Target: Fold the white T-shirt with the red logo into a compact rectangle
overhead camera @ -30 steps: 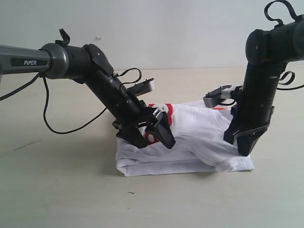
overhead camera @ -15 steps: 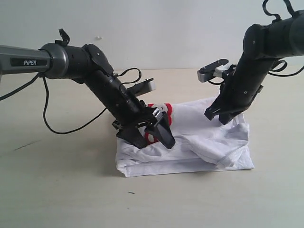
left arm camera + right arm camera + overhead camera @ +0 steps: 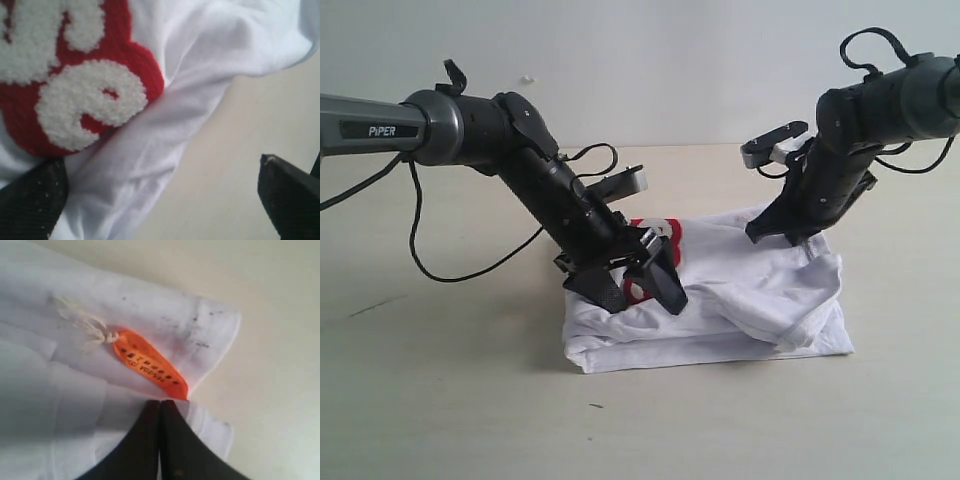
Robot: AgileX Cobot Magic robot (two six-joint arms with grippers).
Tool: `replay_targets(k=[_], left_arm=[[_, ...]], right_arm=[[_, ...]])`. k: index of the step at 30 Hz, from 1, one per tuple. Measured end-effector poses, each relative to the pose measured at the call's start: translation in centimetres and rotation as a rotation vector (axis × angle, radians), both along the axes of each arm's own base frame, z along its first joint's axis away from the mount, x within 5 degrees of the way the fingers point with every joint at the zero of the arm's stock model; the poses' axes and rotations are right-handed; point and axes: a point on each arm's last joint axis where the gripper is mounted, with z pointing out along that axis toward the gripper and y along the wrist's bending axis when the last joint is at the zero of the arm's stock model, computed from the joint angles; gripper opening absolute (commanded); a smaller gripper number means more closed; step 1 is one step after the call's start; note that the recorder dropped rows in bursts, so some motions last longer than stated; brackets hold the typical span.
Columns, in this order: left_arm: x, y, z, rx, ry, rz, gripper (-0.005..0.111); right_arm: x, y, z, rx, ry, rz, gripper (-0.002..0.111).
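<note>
The white T-shirt [image 3: 740, 300] lies on the worktop [image 3: 450, 400], gathered into a thick, roughly rectangular bundle. Layered edges are stacked along its near side and loose wrinkles are humped across the top. The fold is judged to be at a late, tidying stage, since the outline is uneven and the right end is puffed up rather than pressed flat.

The red logo [image 3: 663, 230] is seen toward the bundle's far left, partly hidden by the left arm. In the left wrist view its fuzzy white letters are shown raised on a thick red backing, set against thin, smooth cotton.

The left jaws are held wide apart and low, near the red logo, with one tip over cloth and the other over bare worktop. Nothing is gripped. The right jaws are pressed fully together at the far right edge, just beside the orange neck tag [image 3: 150, 364] and a knot of white thread [image 3: 87, 325]. Whether a thin layer of cloth is pinched there cannot be told.

Next, the raised right end probably needs to be laid down and flattened. Soft cotton is expected to slump and spring back, so a low, even press is called for.
</note>
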Motion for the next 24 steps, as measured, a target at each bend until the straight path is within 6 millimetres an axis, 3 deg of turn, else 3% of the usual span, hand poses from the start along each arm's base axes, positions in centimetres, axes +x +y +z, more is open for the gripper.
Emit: replay_targets(k=[7,11,18,24], left_arm=[[-0.1,0.9,1.0,0.078,-0.063,-0.058,0.104],[-0.1,1.1,1.4,0.092,-0.07,-0.059,0.104],[-0.1,1.2,1.3,0.098,-0.067,-0.054,0.104],[-0.1,1.4,1.2,0.111,-0.072,-0.063,0.104]], right_arm=[[-1.6,3.1,3.7,0.311,0.06,0.17,0.0],[-2.9,5.3,4.3,0.48,0.156,0.279,0.0],[-4.6,8.3,2.6,0.518,0.342,0.409,0.0],[-5.3,7.8,0.4,0.379,0.477,0.381,0.0]])
